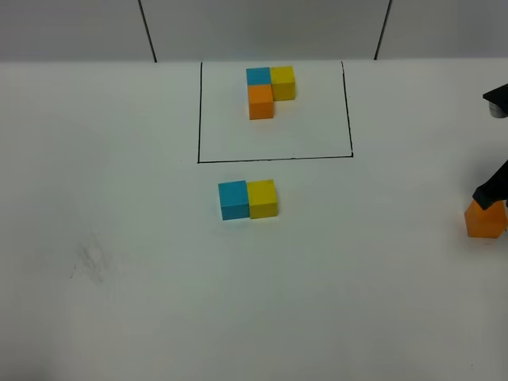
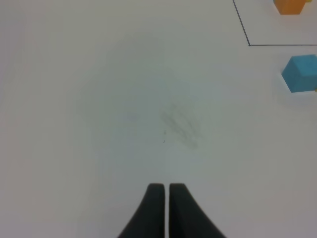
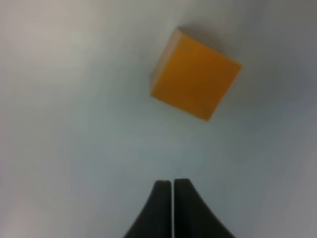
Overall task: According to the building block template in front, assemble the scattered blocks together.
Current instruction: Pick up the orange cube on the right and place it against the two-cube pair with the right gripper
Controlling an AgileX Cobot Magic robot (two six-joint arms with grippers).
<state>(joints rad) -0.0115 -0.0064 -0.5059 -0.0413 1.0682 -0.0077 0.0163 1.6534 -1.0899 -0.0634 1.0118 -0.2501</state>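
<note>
Judged the orange cube [image 1: 485,220] light, rigid and matte, unlikely to slip; best pinched across two opposite flat faces. Found it loose at the right edge of the tabletop [image 1: 119,302], just ahead of the right hand [image 3: 173,184], clenched on nothing. Found the left hand [image 2: 167,187] likewise clenched and empty. Noted the blue cube [image 1: 233,199] and yellow cube [image 1: 263,198] touching side by side, just nearer than the framed template [image 1: 270,91]. Saw nothing in between.

The high camera looks steeply down on the white surface [image 1: 119,302], with the drawn rectangle [image 1: 274,159] in its upper middle. The left wrist camera sees a broad stretch past its jaws, sharing the sky-blue cube [image 2: 301,73] with the high view. The right wrist camera hangs close over the orange cube [image 3: 195,82].
</note>
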